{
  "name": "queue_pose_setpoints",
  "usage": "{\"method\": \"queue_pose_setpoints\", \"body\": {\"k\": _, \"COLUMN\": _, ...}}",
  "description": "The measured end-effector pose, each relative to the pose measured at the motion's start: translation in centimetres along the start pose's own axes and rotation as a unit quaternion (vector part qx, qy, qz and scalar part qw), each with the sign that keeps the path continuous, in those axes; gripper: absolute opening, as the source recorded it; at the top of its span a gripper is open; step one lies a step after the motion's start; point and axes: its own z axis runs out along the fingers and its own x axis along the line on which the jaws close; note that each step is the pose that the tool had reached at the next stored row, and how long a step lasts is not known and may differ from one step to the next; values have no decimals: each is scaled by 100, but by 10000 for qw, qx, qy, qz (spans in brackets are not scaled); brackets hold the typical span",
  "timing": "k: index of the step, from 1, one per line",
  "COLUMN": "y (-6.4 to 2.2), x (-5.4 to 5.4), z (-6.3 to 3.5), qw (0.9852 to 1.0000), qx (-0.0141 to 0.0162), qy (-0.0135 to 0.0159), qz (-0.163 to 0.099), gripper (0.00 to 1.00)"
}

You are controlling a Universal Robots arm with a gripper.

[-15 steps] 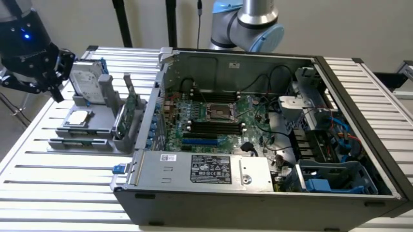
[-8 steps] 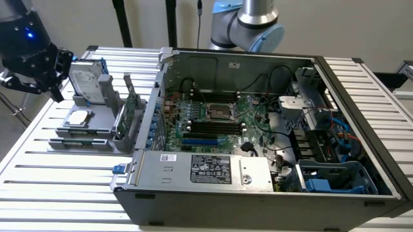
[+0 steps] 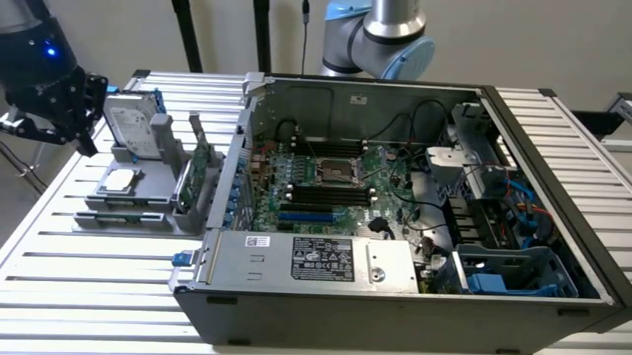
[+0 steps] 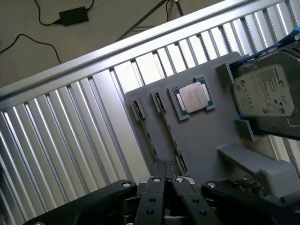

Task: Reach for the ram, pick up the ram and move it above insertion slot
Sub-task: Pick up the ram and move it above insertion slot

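The jaws look pressed together and empty; reaching well means opening them squarely across the ram (image 3: 183, 186), beyond the processor chip from the hard drive (image 3: 133, 129).

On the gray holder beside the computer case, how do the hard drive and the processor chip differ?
The hard drive is much larger than the processor chip. The hard drive stands upright between blue rails, while the processor chip lies flat in a recess. The hard drive carries a printed label, while the processor chip shows a plain metal lid. Both sit on the gray holder.
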Motion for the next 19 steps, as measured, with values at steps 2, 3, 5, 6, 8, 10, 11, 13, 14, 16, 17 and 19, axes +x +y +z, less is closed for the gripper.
{"method": "queue_pose_setpoints", "body": {"k": 2, "y": 0, "x": 0, "z": -1, "qw": 9998, "qx": -1, "qy": 6, "qz": -180, "gripper": 11}}
{"method": "queue_pose_setpoints", "body": {"k": 3, "y": 0, "x": 0, "z": 0, "qw": 9996, "qx": -2, "qy": 8, "qz": -269, "gripper": 11}}
{"method": "queue_pose_setpoints", "body": {"k": 5, "y": 0, "x": 0, "z": -1, "qw": 9990, "qx": -3, "qy": 14, "qz": -449, "gripper": 11}}
{"method": "queue_pose_setpoints", "body": {"k": 6, "y": 0, "x": 0, "z": 0, "qw": 9985, "qx": -3, "qy": 16, "qz": -539, "gripper": 11}}
{"method": "queue_pose_setpoints", "body": {"k": 8, "y": 0, "x": 0, "z": 0, "qw": 9974, "qx": -4, "qy": 22, "qz": -726, "gripper": 11}}
{"method": "queue_pose_setpoints", "body": {"k": 10, "y": 0, "x": 0, "z": 0, "qw": 9959, "qx": -5, "qy": 27, "qz": -906, "gripper": 11}}
{"method": "queue_pose_setpoints", "body": {"k": 11, "y": 0, "x": 0, "z": 0, "qw": 9950, "qx": -6, "qy": 30, "qz": -996, "gripper": 11}}
{"method": "queue_pose_setpoints", "body": {"k": 13, "y": 0, "x": 0, "z": 0, "qw": 9931, "qx": -7, "qy": 35, "qz": -1174, "gripper": 11}}
{"method": "queue_pose_setpoints", "body": {"k": 14, "y": 0, "x": 0, "z": 0, "qw": 9919, "qx": -6, "qy": 37, "qz": -1266, "gripper": 11}}
{"method": "queue_pose_setpoints", "body": {"k": 16, "y": 0, "x": 0, "z": 0, "qw": 9895, "qx": -6, "qy": 41, "qz": -1444, "gripper": 11}}
{"method": "queue_pose_setpoints", "body": {"k": 17, "y": 0, "x": 0, "z": 0, "qw": 9882, "qx": -6, "qy": 43, "qz": -1533, "gripper": 11}}
{"method": "queue_pose_setpoints", "body": {"k": 19, "y": 0, "x": 0, "z": 0, "qw": 9851, "qx": -5, "qy": 47, "qz": -1719, "gripper": 11}}
